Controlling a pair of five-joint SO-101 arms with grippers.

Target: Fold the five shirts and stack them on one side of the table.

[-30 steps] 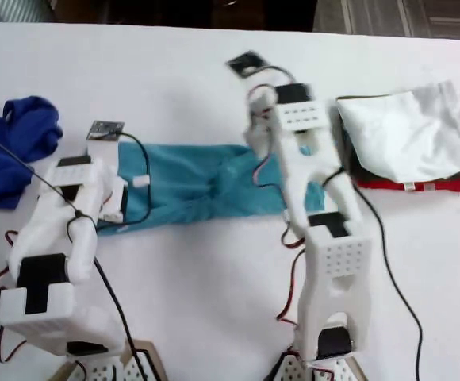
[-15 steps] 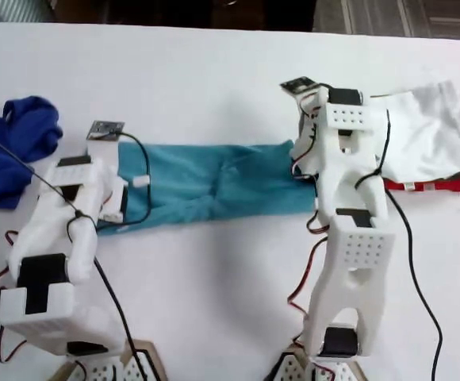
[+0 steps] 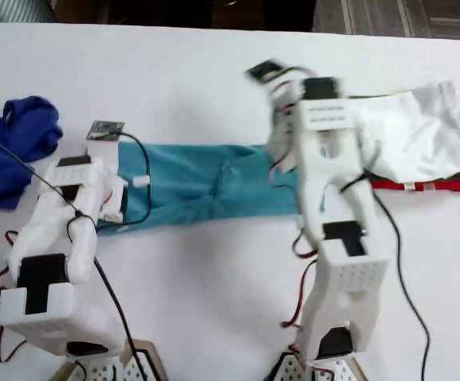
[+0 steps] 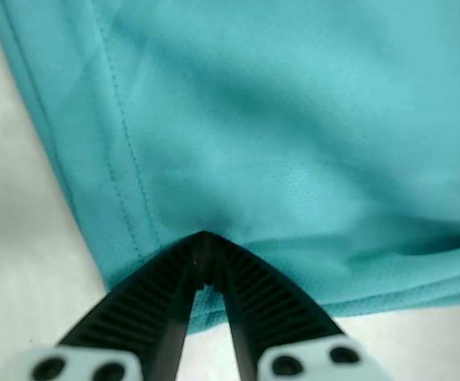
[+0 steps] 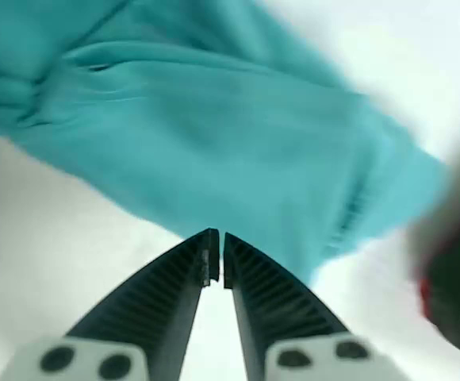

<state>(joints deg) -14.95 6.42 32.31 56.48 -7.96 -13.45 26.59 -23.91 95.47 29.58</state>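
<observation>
The teal shirt, a long flat strip of fine mesh knit with stitched hems, lay across the white table. The left gripper was clamped on its hem. The right gripper hung over the other end, jaws together, holding nothing.

The teal shirt is matt, fine-knit cloth with stitched hems. The left end effector is ribbed black plastic. The desk looks smooth.
</observation>
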